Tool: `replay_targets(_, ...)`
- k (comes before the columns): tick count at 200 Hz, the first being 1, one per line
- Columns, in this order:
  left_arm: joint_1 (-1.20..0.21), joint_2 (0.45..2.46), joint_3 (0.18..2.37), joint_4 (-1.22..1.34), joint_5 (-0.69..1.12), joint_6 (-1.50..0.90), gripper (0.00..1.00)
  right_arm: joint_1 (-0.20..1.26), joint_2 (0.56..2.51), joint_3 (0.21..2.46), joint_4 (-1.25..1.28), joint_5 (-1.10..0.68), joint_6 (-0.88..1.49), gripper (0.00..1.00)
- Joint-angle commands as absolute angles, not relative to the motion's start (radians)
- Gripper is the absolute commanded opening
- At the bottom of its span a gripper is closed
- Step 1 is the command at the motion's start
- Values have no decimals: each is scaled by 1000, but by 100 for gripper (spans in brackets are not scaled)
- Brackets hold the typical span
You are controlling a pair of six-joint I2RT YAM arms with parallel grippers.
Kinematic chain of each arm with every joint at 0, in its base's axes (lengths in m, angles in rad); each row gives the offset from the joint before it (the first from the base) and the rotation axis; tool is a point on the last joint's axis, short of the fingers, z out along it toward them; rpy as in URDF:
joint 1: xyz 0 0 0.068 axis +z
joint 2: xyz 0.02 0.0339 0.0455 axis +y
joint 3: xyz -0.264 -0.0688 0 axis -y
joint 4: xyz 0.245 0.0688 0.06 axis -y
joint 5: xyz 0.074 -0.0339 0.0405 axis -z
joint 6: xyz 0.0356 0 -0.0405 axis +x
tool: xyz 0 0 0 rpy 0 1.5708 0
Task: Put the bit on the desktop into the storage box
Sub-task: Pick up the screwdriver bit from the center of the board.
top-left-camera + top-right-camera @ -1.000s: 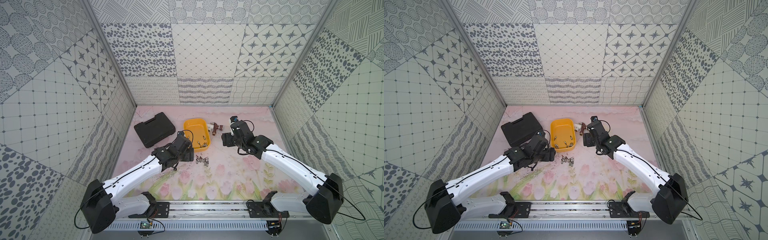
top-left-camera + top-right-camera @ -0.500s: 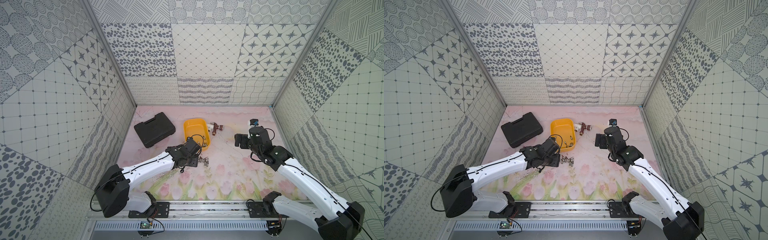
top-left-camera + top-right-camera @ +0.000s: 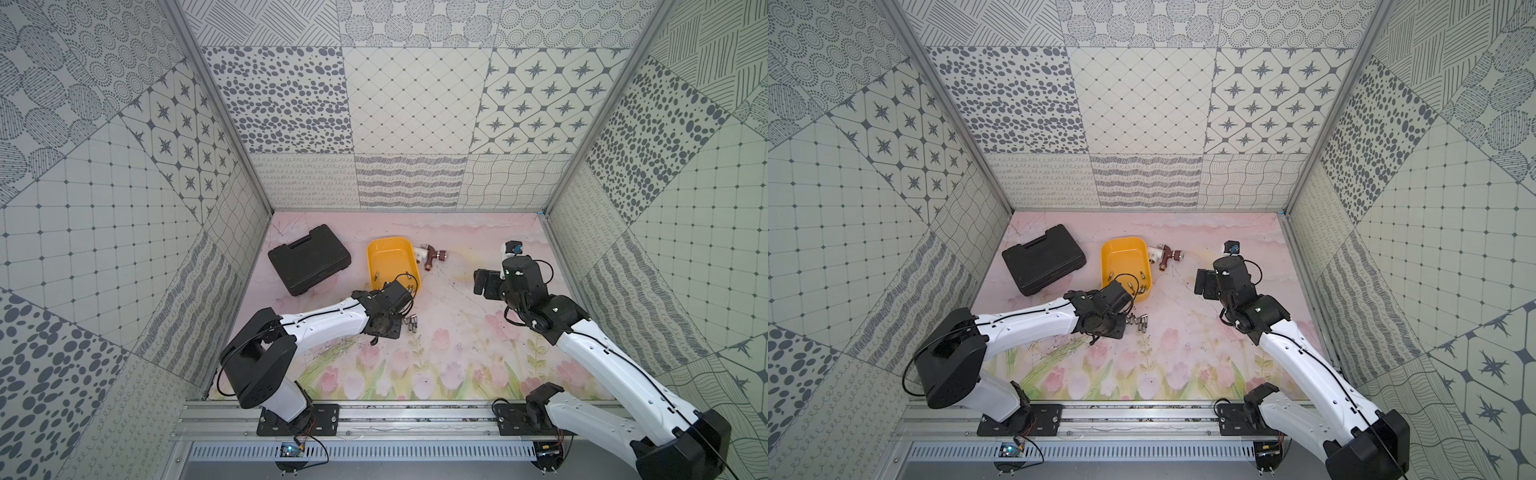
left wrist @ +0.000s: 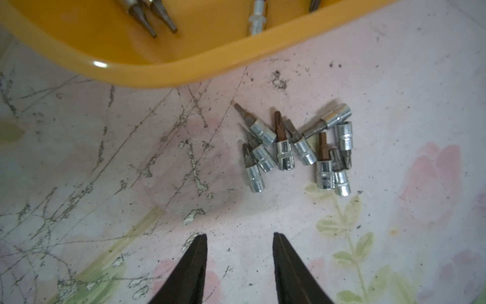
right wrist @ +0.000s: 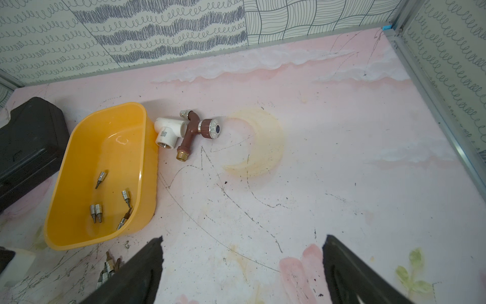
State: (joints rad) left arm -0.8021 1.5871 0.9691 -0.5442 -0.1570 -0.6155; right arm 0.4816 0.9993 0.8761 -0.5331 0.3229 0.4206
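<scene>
Several small silver bits [image 4: 297, 150] lie in a heap on the pale pink flowered desktop [image 3: 457, 353], just in front of the yellow storage box [image 4: 157, 76]. In both top views the heap [image 3: 410, 322] [image 3: 1140, 321] shows beside my left wrist. My left gripper [image 4: 239, 237] hovers low over the desktop just short of the heap, its jaws partly apart with nothing between them. The storage box [image 5: 105, 147] holds several bits [image 5: 96, 210]. Well to the right of the box, my right gripper [image 5: 243, 240] stands wide open and empty over bare desktop.
A black tool case [image 3: 309, 257] lies left of the storage box [image 3: 388, 253]. A brown and white tap fitting [image 5: 194, 129] rests against the box's far right side. Patterned walls close in the desktop on three sides.
My left arm has swung from beside the box toward the heap of bits, and its jaws have narrowed. My right arm has drawn back to the right, away from the box, jaws opened fully.
</scene>
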Motion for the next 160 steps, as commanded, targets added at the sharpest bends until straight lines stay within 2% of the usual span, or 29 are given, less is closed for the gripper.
replay_targets(1,-805,1643,1006,-530,-110,-588,45,476,978,861,-496,325,440,97)
replay_targets(48,-805,1705,1050,-530,-124,-563,43,468,963,849,-495,334,434,97)
replay_targets(160,-805,1754,1056,-520,-191,-566,29,458,961,842,-496,341,425,97)
